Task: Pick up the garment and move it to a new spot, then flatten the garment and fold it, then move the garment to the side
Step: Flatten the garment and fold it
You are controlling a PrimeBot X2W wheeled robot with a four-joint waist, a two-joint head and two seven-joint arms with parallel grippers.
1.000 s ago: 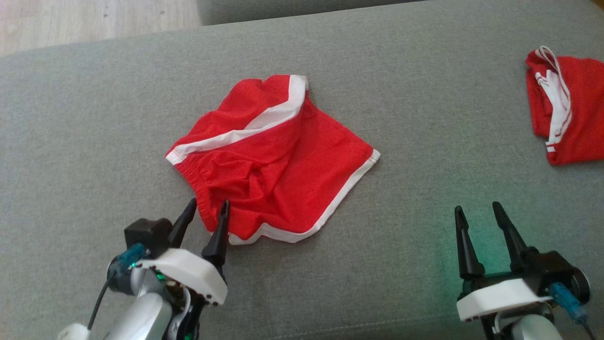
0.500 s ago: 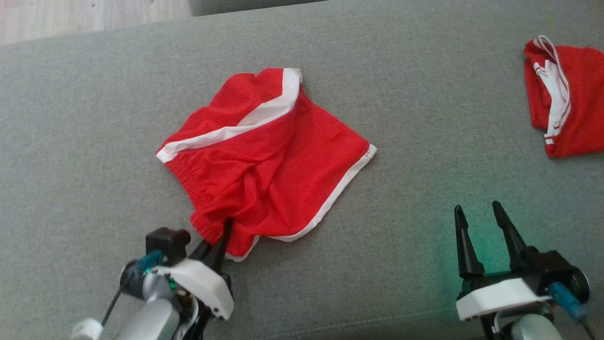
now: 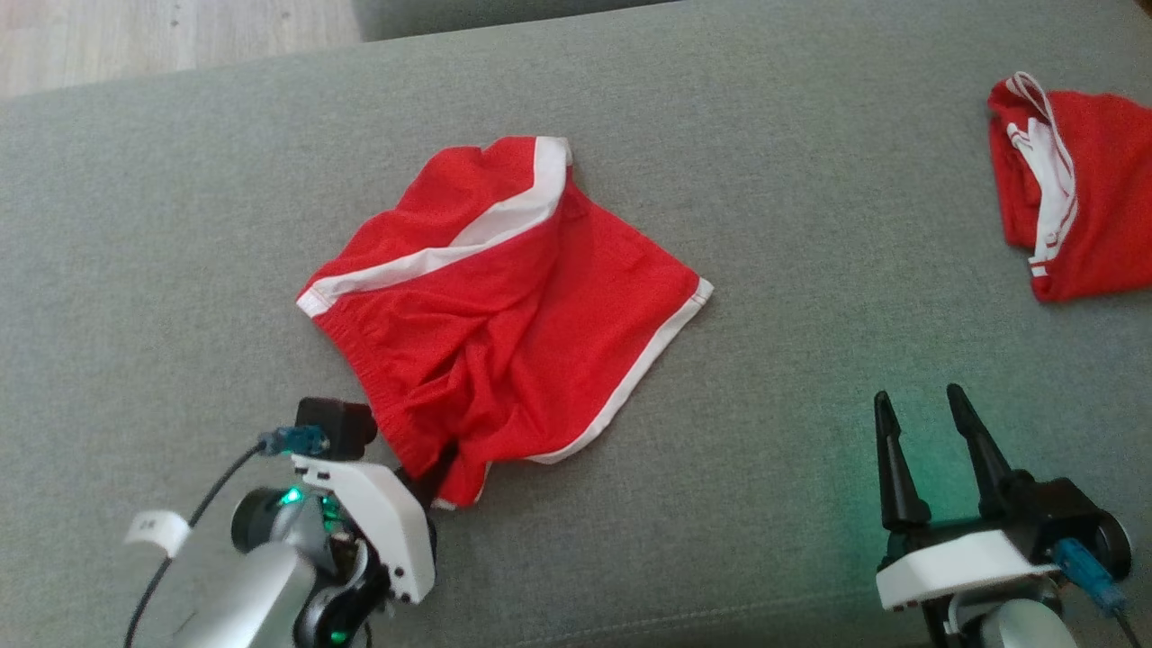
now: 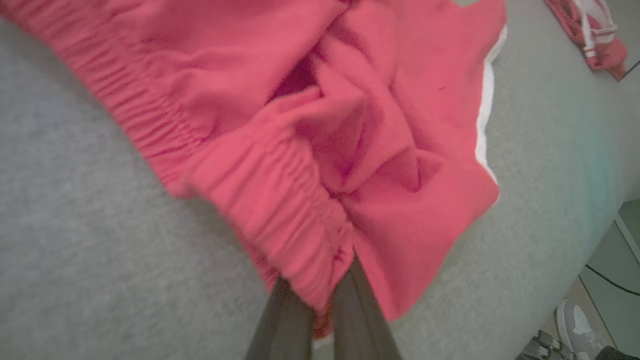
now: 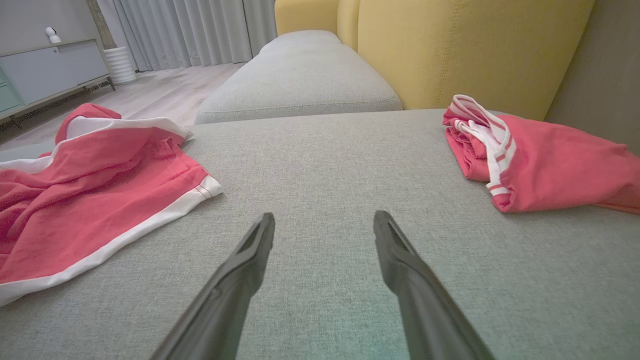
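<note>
The left gripper (image 3: 439,466) is closed on the near corner of the elastic waistband of the red shorts (image 3: 504,315). In the left wrist view both fingers pinch the gathered band, with cloth bunched just above them. The rest of the shorts lies crumpled on the grey sofa seat (image 3: 810,180), the white-trimmed hems spread away from the robot and to its right. The right gripper (image 3: 918,396) is open and holds nothing. It is well apart from the shorts, and its fingers point across bare upholstery. The step in hand appears to be flattening, tugging the waistband corner straight on the seat: the grasp is made, but most of the cloth is not yet straightened. The next move calls for keeping the left gripper low and drawing the waistband a short way along the seat before letting go. Further flattening will then probably need the right gripper on a second corner. Open room lies between the shorts and a second red garment (image 3: 1089,207) at the far right, which should be avoided. The seat's front seam runs close behind both grippers, and the wood floor (image 3: 135,36) shows beyond the far left corner.
</note>
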